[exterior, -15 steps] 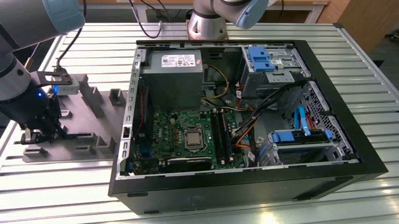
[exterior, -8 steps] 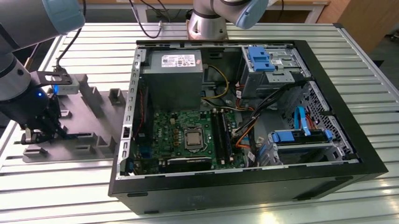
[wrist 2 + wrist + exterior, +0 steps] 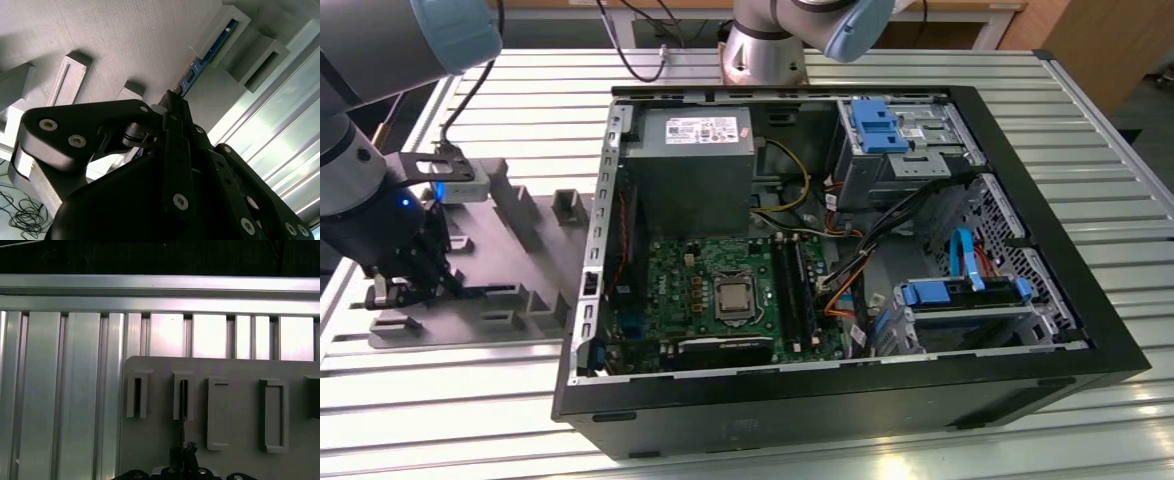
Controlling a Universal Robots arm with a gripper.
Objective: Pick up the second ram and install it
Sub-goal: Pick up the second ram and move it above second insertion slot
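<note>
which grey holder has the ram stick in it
The holder in line with the gripper: the ram stick sits in its slot; neighbouring slots look empty.

In the second wrist view the black metal end effector (image 3: 172, 102) is covering the near part of the thin blue-green ram stick (image 3: 212, 47), whose far end is sitting in the grey plastic holder plate (image 3: 125, 40). In the exterior view the stick is reading too small to make out.
</note>
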